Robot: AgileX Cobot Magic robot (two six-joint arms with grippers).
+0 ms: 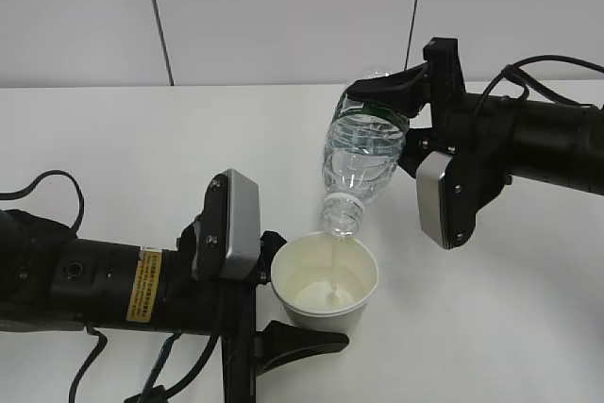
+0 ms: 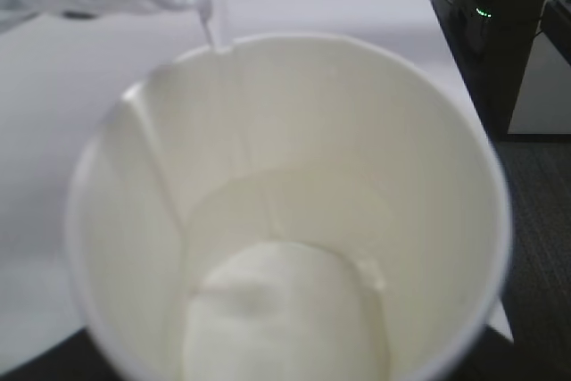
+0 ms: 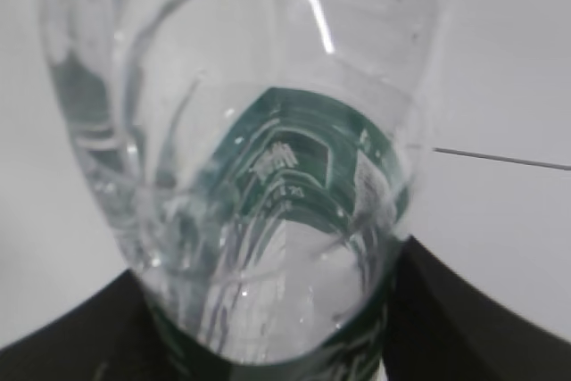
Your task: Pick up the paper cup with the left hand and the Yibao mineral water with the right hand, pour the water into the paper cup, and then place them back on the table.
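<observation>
Left arm: the left hand [image 1: 283, 304] is reaching in low from the lower left edge of the exterior view, lying nearly level over the table [image 1: 113, 139], its grey camera module [image 1: 231, 224] riding on top and a yellow sticker [image 1: 143, 282] facing the lens.
Left fingers: they are standing apart with the paper cup [image 1: 326, 280] clamped between them, one black finger [image 1: 297, 342] showing below the cup's near side.
Paper cup: it is being held upright at the centre front of the table; the frames are not showing whether its base is touching the surface. The left wrist view is looking straight down into the cup [image 2: 285, 211], where a shallow pool of water [image 2: 285, 310] is collecting at the bottom.
Right arm: the right hand [image 1: 396, 106] is coming in from the right edge, rolled over so its grey camera module [image 1: 444, 200] is hanging underneath.
Right fingers: they are spread and gripping the Yibao mineral water [image 1: 363, 153] around its green label band.
Yibao mineral water: the capless bottle is being tipped steeply, mouth down, directly above the cup's far rim. The right wrist view is showing the bottle [image 3: 259, 176] filling the frame.
Stream: a thin thread of water [image 1: 337, 257] is falling from the mouth into the cup.
</observation>
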